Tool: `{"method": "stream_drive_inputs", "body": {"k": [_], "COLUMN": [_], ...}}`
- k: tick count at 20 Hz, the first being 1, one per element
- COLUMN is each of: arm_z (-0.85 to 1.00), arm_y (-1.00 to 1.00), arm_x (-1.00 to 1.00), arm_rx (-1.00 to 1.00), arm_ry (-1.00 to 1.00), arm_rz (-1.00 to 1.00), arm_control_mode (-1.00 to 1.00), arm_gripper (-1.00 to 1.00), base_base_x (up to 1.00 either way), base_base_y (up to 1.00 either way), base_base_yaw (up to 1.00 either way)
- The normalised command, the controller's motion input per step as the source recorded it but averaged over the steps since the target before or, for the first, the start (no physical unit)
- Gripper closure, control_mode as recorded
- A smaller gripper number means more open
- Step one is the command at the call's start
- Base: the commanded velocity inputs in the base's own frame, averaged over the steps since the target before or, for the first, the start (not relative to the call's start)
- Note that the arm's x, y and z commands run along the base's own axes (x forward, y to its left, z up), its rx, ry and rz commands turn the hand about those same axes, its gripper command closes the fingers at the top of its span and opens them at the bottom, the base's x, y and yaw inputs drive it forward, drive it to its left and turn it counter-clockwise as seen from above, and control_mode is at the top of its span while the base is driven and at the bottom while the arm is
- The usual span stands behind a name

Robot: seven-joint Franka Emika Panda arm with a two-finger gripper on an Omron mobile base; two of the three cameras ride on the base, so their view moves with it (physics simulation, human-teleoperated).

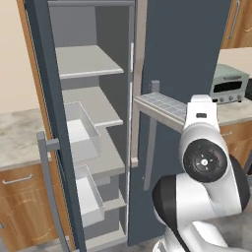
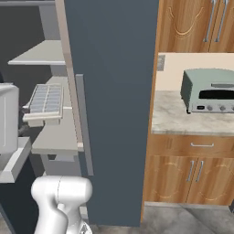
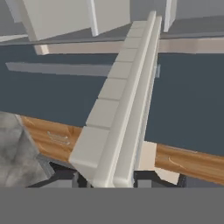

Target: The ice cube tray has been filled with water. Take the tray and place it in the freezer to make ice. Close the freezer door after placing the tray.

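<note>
A: Where is the flat, pale grey-white ice cube tray [image 2: 45, 101] with its grid of small square cells?

B: Up in the air, carried by the white arm's 2-finger gripper [image 3: 113, 178]. In the hand view the dark jaws sit narrow on either side of the tray's near rim, clamped on it, and the tray runs away from the hand edge-on. In the left base view it juts out level from the wrist, in front of the plain slate-grey right door [image 1: 192, 44].

A: And the freezer [image 1: 93, 118]?

B: The left compartment stands exposed, pale grey shelves and 2 door bins showing. The tall slate-grey freezer door [image 1: 51, 123] is swung wide, seen edge-on with its grey bar handle.

A: What could go wrong from here?

B: I judge 3 risks. The tray is held by 1 end, so any tilt or jolt may slop water. Its far end is near the divider between compartments; swinging it in carelessly could clip that edge. The door bins may foul a low approach, so the upper shelf looks safer.
</note>
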Motion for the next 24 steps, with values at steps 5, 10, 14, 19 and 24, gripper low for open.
{"method": "stream_drive_inputs", "body": {"k": [5,10,14,19,24], "arm_z": [0.51,0.63,0.26,0.01,0.03], "arm_y": [0.05,0.25,0.57,0.9,0.56], "arm_x": [0.0,0.0,0.05,0.2,0.79], "arm_rx": [0.24,0.26,0.09,0.0,-0.01], "arm_ry": [-0.02,-0.07,-0.02,0.0,0.0], "arm_rz": [-0.06,0.0,0.0,0.0,0.0], "arm_control_mode": [-1.0,-1.0,-1.0,-1.0,-1.0], "arm_gripper": [1.0,1.0,1.0,1.0,1.0], "base_base_x": [0.0,0.0,0.0,0.0,0.0], "base_base_y": [0.0,0.0,0.0,0.0,0.0], "base_base_yaw": [0.0,0.0,0.0,0.0,0.0]}}
